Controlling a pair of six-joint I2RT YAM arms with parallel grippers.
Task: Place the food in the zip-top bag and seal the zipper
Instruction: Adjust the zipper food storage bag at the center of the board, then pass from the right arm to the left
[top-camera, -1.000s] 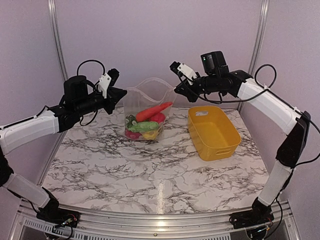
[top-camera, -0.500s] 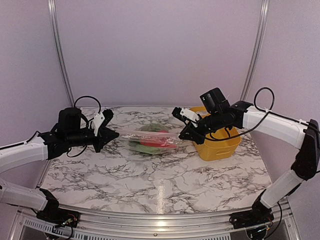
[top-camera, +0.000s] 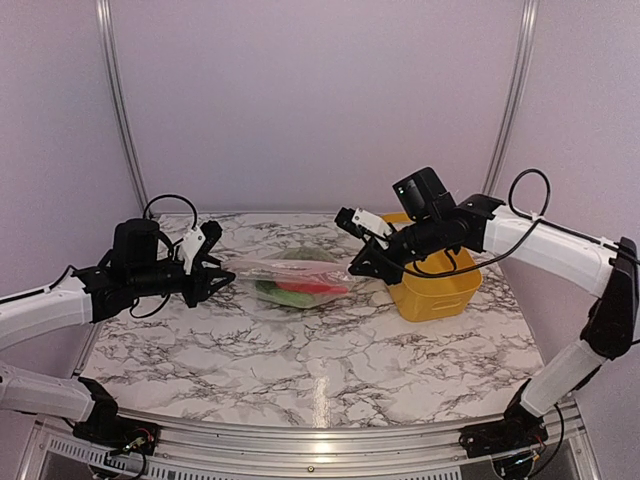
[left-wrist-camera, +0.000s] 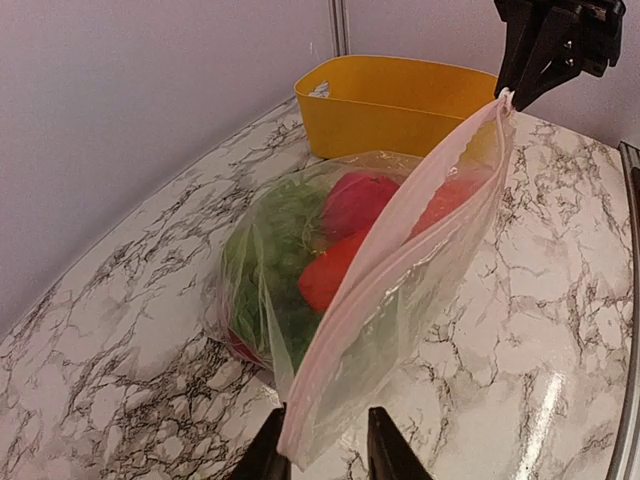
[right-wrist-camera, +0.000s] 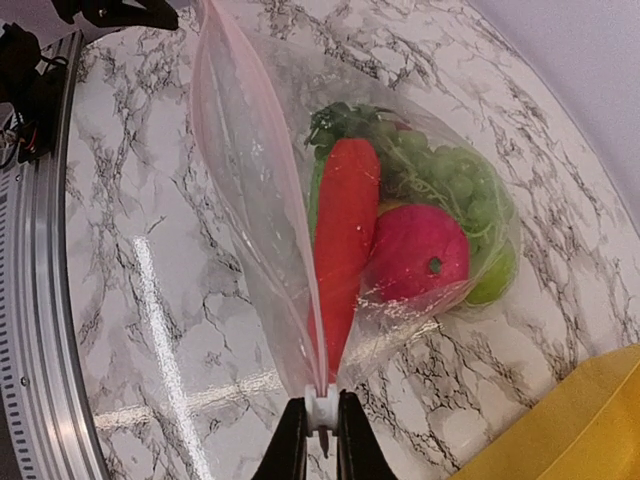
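1. Lying on its side on the table (top-camera: 330, 350), toward the far edge and about midway between the left and right edges: zip-top bag (top-camera: 292, 278).
2. Food (right-wrist-camera: 415, 265) is inside the bag: long red-orange piece (right-wrist-camera: 345, 220), a round pink-red fruit and a green bunch, all gathered at the bag's bottom.
3. Zipper (left-wrist-camera: 400, 235) shows as a pale pink strip drawn between the two hands. Its two sides stand apart along part of the length in view.
4. Right hand (right-wrist-camera: 320, 430): fingers closed, pinching the zipper's end nearest the yellow basket (top-camera: 440, 290).
5. Left hand (left-wrist-camera: 325, 445): fingers slightly parted, one on each side of the bag's opposite corner, not clamping it.
6. Basket stands upright near the far right corner, behind the right hand.
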